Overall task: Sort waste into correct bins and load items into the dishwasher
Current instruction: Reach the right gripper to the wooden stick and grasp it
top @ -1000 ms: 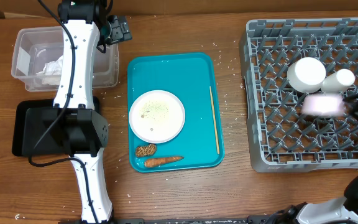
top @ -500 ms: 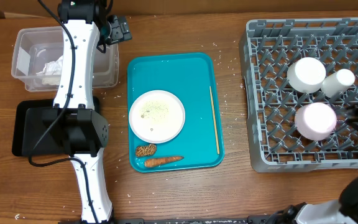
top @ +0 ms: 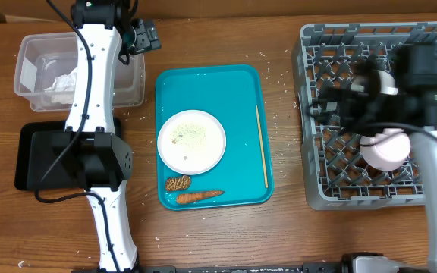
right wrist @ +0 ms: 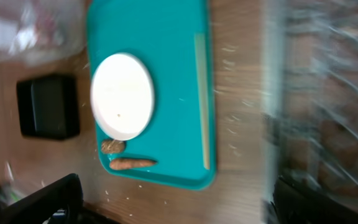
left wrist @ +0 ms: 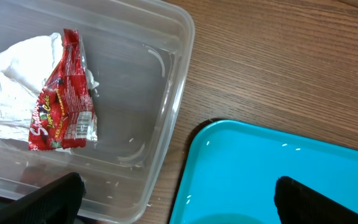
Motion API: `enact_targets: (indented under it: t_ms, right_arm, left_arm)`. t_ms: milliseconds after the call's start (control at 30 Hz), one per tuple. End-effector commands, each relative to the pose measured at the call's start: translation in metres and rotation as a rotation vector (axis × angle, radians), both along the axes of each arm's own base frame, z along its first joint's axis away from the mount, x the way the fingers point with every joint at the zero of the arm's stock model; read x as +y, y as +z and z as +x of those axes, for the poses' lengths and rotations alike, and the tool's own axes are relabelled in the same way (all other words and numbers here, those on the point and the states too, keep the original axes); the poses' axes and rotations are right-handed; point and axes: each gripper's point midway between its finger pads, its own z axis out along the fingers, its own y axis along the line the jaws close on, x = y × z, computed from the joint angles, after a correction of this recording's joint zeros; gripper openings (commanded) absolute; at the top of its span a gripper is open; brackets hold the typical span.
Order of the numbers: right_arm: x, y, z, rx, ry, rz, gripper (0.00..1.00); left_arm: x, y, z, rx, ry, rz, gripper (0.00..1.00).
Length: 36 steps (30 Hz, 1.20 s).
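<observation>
Hovering by the side of the clear tub (left wrist: 129, 93) that faces the teal tray (top: 234, 91), the left gripper (left wrist: 179, 202) has its jaws spread wide with nothing between them. Inside the tub a red-and-white wrapper (left wrist: 61, 118) lies on crumpled white napkins (left wrist: 11, 87). The black tray (top: 36, 155) sits just beside the tub. The right gripper (right wrist: 179, 202), whose view is blurred, also shows jaws set far apart and empty, and its arm reaches over the grey dish rack (top: 332, 174), where a white bowl (top: 385, 149) rests among the pegs. On the teal tray sit the round white plate (top: 191, 140) with rice (top: 192, 135) on it, a wooden chopstick (top: 261, 144) to one side, and the carrot piece (top: 199, 196) and brown food piece (top: 177, 183) near the front edge.
</observation>
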Motion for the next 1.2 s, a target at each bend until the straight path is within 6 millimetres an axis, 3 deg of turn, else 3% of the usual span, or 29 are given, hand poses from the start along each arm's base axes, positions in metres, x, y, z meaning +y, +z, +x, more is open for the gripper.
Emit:
enact_targets:
  t_ms: [0, 100, 233, 333, 467, 600, 733, 833, 1167]
  right_arm:
    - [0.073, -0.025, 0.003, 0.018, 0.146, 0.019, 1.00]
    - [0.110, -0.058, 0.017, 0.031, 0.142, -0.056, 1.00]
    - [0.136, -0.111, 0.034, 0.071, 0.048, -0.201, 1.00]
    - [0.142, -0.145, 0.037, 0.107, 0.021, -0.285, 1.00]
    - [0.132, -0.181, 0.037, 0.160, 0.010, -0.394, 0.99]
    - [0.126, -0.202, 0.035, 0.204, 0.011, -0.440, 0.83]
    - [0.116, -0.215, 0.036, 0.210, 0.009, -0.509, 0.78]
    - [0.116, -0.220, 0.036, 0.217, 0.010, -0.515, 0.67]
    - [0.111, -0.240, 0.036, 0.234, 0.055, -0.564, 0.66]
  left_arm:
    - [-0.002, -0.002, -0.001, 0.004, 0.014, -0.012, 1.00]
    - [-0.002, -0.002, -0.001, 0.004, 0.014, -0.012, 1.00]
    - [-0.002, -0.002, -0.001, 0.004, 0.014, -0.012, 1.00]
    - [-0.002, -0.002, -0.001, 0.004, 0.014, -0.012, 1.00]
    - [-0.002, -0.002, -0.001, 0.004, 0.014, -0.012, 1.00]
    - [-0.002, -0.002, -0.001, 0.004, 0.014, -0.012, 1.00]
    - [-0.002, -0.002, -0.001, 0.004, 0.014, -0.012, 1.00]
    - [-0.002, -0.002, -0.001, 0.004, 0.014, -0.012, 1.00]
    - [-0.002, -0.002, -0.001, 0.004, 0.014, -0.012, 1.00]
